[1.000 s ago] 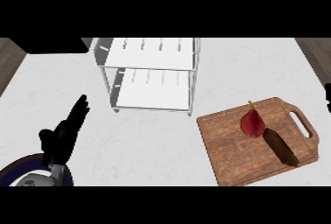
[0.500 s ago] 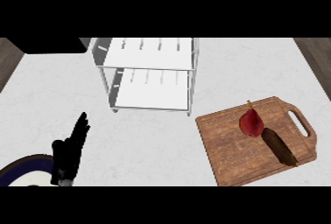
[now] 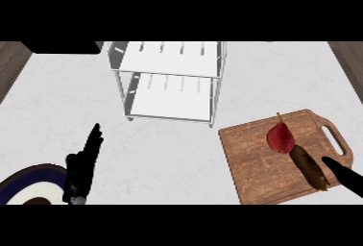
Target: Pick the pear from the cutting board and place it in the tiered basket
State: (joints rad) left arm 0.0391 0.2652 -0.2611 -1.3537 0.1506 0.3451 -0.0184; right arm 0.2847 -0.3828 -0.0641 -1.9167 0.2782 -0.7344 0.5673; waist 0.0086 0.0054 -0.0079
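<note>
1. Head view: a red teardrop-shaped pear (image 3: 282,137) lies on the brown wooden cutting board (image 3: 248,163), well apart from the white wire tiered basket (image 3: 170,103).
2. Left hand (image 3: 81,166): straight-fingered and empty, beside a dark-rimmed round plate (image 3: 21,185) that is cut off below.
3. Right hand (image 3: 345,177): mostly cut off at the lower right, so its grasp cannot be told.
4. Dark elongated patch (image 3: 309,167) below the pear: unclear.

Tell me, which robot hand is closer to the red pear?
Right. The right robot hand is just lower right of the pear; the left robot hand is far off to its left.
</note>
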